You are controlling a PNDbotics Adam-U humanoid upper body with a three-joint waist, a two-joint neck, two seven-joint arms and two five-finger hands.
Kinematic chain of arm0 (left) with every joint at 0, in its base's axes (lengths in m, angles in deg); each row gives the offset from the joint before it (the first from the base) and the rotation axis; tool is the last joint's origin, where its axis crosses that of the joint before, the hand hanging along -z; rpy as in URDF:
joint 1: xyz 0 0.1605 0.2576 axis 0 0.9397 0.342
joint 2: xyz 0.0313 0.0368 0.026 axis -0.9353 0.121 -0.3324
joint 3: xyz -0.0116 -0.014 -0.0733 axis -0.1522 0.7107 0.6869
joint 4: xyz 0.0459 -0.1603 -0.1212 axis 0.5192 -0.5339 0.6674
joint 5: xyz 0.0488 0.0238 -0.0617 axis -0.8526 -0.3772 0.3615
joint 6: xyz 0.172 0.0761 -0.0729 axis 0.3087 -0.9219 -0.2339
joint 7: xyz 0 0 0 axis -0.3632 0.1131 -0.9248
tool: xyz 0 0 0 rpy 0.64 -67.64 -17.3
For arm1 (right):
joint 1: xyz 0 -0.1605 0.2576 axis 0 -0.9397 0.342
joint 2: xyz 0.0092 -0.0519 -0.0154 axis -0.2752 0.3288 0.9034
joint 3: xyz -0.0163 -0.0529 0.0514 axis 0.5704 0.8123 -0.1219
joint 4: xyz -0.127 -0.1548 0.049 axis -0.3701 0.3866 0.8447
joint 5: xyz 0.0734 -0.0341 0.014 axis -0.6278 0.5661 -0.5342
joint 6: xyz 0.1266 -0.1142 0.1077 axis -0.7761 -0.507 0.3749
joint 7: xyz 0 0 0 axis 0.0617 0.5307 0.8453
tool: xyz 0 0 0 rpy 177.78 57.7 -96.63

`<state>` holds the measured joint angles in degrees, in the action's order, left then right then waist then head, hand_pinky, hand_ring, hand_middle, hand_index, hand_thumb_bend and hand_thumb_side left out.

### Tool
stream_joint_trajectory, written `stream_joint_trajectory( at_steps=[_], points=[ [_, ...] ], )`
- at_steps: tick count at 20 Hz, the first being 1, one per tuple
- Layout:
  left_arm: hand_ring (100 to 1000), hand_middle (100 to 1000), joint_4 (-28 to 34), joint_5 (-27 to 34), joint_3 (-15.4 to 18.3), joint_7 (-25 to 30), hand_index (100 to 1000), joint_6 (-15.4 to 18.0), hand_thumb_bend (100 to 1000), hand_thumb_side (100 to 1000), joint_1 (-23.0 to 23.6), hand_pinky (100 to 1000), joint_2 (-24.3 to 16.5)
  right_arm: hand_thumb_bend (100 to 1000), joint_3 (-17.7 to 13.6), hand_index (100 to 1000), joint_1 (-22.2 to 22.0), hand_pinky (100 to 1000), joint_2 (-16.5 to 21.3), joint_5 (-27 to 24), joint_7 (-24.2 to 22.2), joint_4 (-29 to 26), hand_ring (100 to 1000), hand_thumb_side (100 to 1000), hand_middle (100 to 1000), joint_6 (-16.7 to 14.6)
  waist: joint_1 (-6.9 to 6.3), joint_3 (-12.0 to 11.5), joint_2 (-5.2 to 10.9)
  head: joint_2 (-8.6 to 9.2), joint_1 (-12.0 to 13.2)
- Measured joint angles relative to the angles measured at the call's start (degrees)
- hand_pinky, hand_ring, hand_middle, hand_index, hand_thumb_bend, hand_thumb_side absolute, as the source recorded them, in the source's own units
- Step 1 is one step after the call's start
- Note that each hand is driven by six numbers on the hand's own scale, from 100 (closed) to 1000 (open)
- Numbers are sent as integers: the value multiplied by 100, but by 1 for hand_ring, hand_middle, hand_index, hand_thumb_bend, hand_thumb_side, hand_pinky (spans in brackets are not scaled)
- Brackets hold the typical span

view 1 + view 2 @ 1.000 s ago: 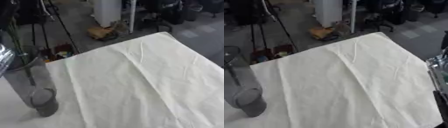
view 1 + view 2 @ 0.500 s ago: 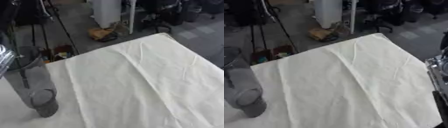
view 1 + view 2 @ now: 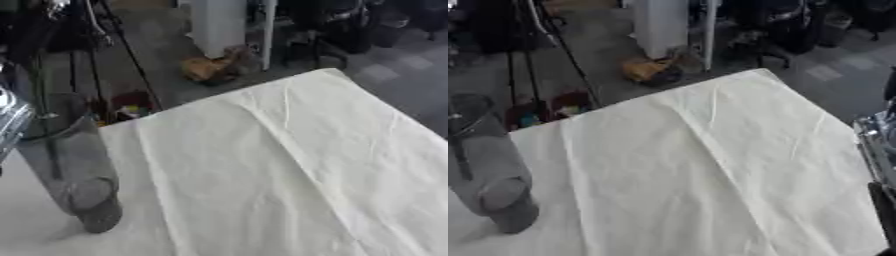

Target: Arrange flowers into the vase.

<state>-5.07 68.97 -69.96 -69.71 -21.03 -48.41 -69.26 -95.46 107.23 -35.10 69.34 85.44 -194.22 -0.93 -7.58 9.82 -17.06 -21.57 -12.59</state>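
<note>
We are looking down on a table covered by a cream cloth point(image 3: 289, 165) that is filling the middle and right of the frame, its creases running from the upper centre toward the lower right. At the lower left, a tall clear vase point(image 3: 70, 160) is standing on the cloth's left part, near the table's edge, and it is appearing to lean, with its rim toward the upper left and its grey base toward the bottom of the frame. A thin dark stem point(image 3: 48, 135) is running down inside the vase and is rising above the rim toward the upper left corner; we cannot make out any bloom on it.

At the far left edge, just beside the vase's rim, a silvery, shiny part of the left arm point(image 3: 10, 125) is showing; its hand is lying outside both views, so we cannot tell whether it is clenched or released. At the right edge of the right eye view, a silver and black part of the right arm point(image 3: 878, 150) is reaching down toward the lower right corner, well apart from the vase; we cannot see its hand either.

Beyond the table, in the upper part of the frame, a grey floor point(image 3: 175, 65) is showing.
</note>
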Motion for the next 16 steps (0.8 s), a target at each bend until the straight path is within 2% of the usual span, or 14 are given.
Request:
stream_joint_trajectory(
  at_steps=[3,6,8,10,11,12,14,15,16],
  points=[
    [1000,1000,25,9,-4,-53,1000,-54,528,694,7,1000,-4,100,-3,898,-5,785,0,0,15,0,877,1000,835,5,25,0,0,-17,25],
    [1000,1000,38,9,-16,-32,1000,-117,304,505,21,1000,-51,100,-5,898,-36,785,0,0,43,0,876,1000,834,14,36,-10,0,-80,72],
    [1000,1000,67,1,-60,74,1000,-204,296,495,42,1000,-55,100,-7,897,-50,785,0,0,54,0,876,1000,834,14,38,-31,0,-112,93],
    [1000,1000,102,-31,-114,283,1000,-315,667,677,55,1000,-96,100,-8,896,-54,785,0,0,64,0,875,1000,833,14,44,-47,1,-131,93],
    [1000,1000,119,-54,-142,425,1000,-374,751,710,56,1000,-111,100,-9,895,-60,784,0,0,68,0,875,1000,833,15,54,-64,10,-137,92],
    [1000,1000,141,-87,-174,581,1000,-435,790,731,57,1000,-135,100,-13,895,-79,784,0,0,72,0,875,1000,833,16,65,-86,21,-150,88],
    [1000,1000,193,-161,-230,927,1000,-588,773,718,64,1000,-205,100,-23,895,-109,784,1,0,87,0,875,1000,832,19,79,-135,49,-167,76],
    [1000,1000,230,-195,-254,1109,1000,-682,710,681,69,1000,-244,100,-33,895,-129,784,2,0,94,0,874,1000,832,19,80,-160,59,-188,67],
    [1000,1000,273,-230,-263,1286,1000,-781,695,673,79,1000,-280,100,-36,895,-154,784,3,0,100,0,874,1000,832,16,80,-183,66,-208,60]
  ],
)
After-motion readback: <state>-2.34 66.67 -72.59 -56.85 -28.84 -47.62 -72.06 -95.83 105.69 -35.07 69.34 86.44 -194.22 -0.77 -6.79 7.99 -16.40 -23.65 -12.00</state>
